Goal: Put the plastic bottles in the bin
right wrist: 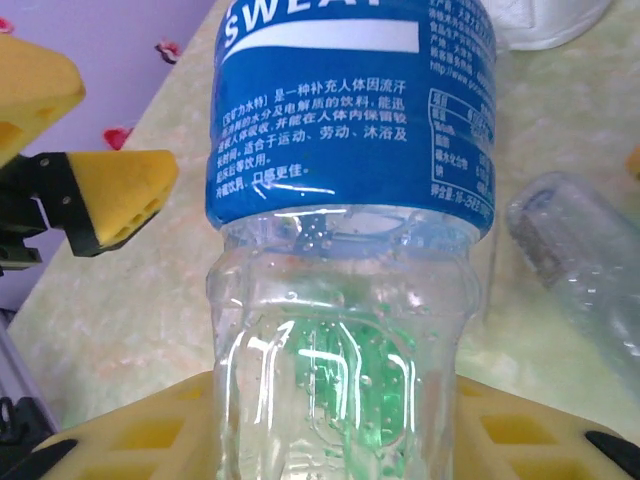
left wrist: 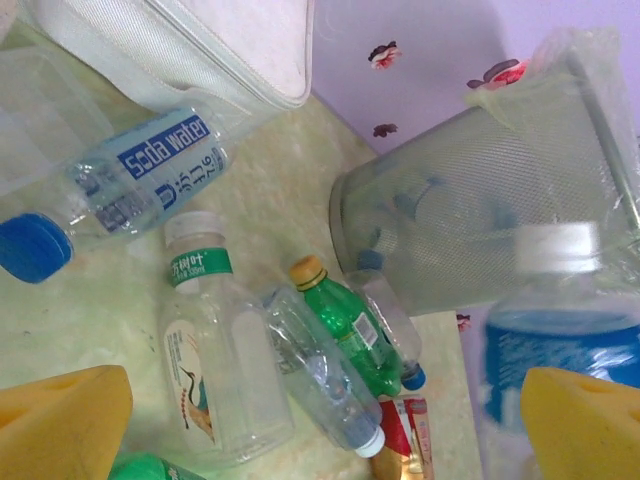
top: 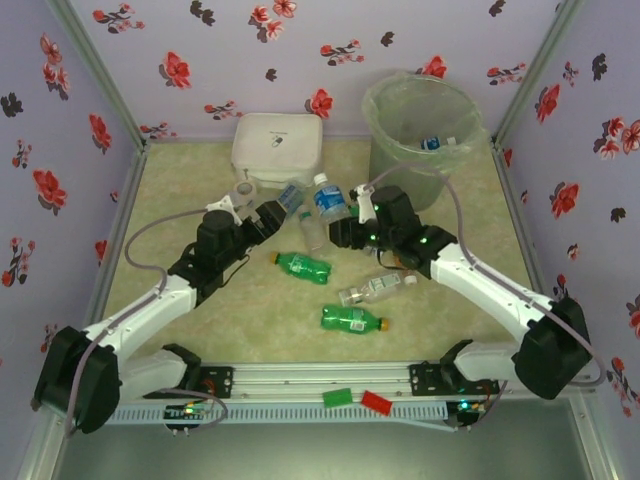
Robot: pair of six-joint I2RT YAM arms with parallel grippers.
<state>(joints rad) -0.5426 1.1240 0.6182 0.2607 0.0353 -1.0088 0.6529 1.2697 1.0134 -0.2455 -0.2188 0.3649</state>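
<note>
Grips the blue-label bottle [top: 327,197] with the right pincer [top: 340,213], clamped on the clear lower body, white cap up, at mid-bench, nearer and left of the bin [top: 400,165]. Cannot tell whether its base touches the bench [top: 190,175]. Holds the left pincer [top: 275,215] spread wide with nothing in between, just left of that gripped bottle. Shows the soda water bottle [left wrist: 130,180], blue-capped, lying on its side just on the near side of the white box [top: 278,148] at the far middle. Shows a green-label clear bottle [left wrist: 215,370] lying flat under the left pincer. Nearer on the bench: a far green bottle [top: 302,266], a crumpled clear bottle [top: 375,290] to its right, and a near green bottle [top: 352,319] with an orange cap, all on their sides and apart from one another. Inside the bin, at far right, a binned bottle [top: 435,143] with a blue label.
</note>
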